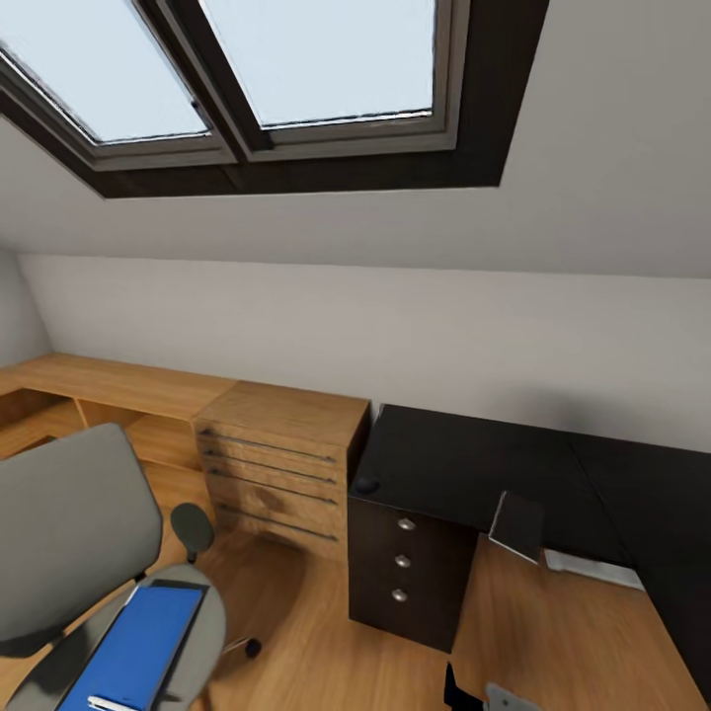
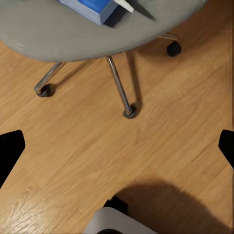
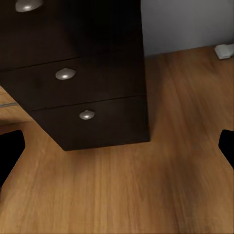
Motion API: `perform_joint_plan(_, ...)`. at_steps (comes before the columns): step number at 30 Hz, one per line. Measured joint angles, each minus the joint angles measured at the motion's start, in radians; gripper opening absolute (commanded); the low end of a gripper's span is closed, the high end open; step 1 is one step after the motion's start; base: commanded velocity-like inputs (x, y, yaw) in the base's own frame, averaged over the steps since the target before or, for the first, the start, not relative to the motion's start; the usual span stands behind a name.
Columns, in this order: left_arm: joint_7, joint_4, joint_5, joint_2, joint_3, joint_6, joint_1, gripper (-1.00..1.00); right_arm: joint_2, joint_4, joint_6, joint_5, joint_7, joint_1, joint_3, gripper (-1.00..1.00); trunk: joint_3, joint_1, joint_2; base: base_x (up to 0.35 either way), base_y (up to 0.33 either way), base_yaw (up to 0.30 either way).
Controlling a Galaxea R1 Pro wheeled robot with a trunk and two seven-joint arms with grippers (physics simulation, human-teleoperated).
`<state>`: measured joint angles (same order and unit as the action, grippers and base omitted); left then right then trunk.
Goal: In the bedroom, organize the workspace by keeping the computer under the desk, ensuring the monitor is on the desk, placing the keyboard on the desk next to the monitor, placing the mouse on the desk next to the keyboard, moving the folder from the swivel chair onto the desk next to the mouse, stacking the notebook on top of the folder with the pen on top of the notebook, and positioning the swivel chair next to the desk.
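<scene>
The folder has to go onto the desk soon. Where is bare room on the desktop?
The desk top is bare between the mouse at its near left corner and the tilted notebook. The right wing looks bare too.

This is an attic room in a home, fitted out as a study corner: a sloped white ceiling carries two dark-framed skylights (image 1: 267, 69) above a low white wall, and warm wooden flooring (image 1: 553, 642) runs throughout. Along the far wall stand a light wooden drawer chest (image 1: 281, 464) with a low wooden shelf unit (image 1: 89, 400) to its left, and to the right a glossy black worktop (image 1: 474, 459) with a dark three-drawer pedestal (image 1: 405, 568). Near left, a grey padded swivel chair (image 1: 74, 538) on a chrome caster base holds a blue folder (image 1: 138, 647).
</scene>
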<state>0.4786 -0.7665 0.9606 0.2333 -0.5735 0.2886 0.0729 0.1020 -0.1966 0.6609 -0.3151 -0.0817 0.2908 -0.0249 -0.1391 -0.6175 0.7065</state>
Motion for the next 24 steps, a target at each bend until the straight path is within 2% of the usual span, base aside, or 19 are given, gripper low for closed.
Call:
perform_joint_plan(11, 0.0, 0.0, 0.0, -0.001, 0.0, 0.0, 0.0, 1.0, 0.002, 0.012, -0.001, 0.003, 0.0, 0.0, -0.001, 1.0, 0.0, 0.0, 0.0, 0.332, 0.0, 0.0)
perform_joint_plan(14, 0.0, 0.0, 0.0, -0.001, 0.0, 0.0, 0.0, 1.0, 0.003, 0.012, -0.001, 0.038, -0.002, 0.0, -0.001, 1.0, 0.0, 0.0, 0.0, 0.332, -0.015, 0.0)
perform_joint_plan(15, 0.0, 0.0, -0.004, -0.001, 0.0, 0.0, 0.0, 1.0, 0.003, 0.013, -0.001, 0.074, -0.003, 0.0, -0.001, 1.0, 0.0, 0.0, 0.0, 0.328, -0.064, 0.0)
perform_joint_plan(19, 0.0, 0.0, -0.018, -0.001, 0.0, 0.0, 0.0, 1.0, 0.004, 0.013, -0.002, 0.101, -0.004, 0.0, 0.0, 1.0, 0.0, 0.0, 0.0, 0.285, -0.118, 0.0)
perform_joint_plan(24, -0.002, 0.0, -0.035, -0.006, -0.002, -0.003, 0.0, 1.0, 0.004, 0.014, -0.004, 0.112, -0.003, 0.0, 0.0, 1.0, 0.0, 0.0, 0.0, 0.075, -0.041, 0.0)
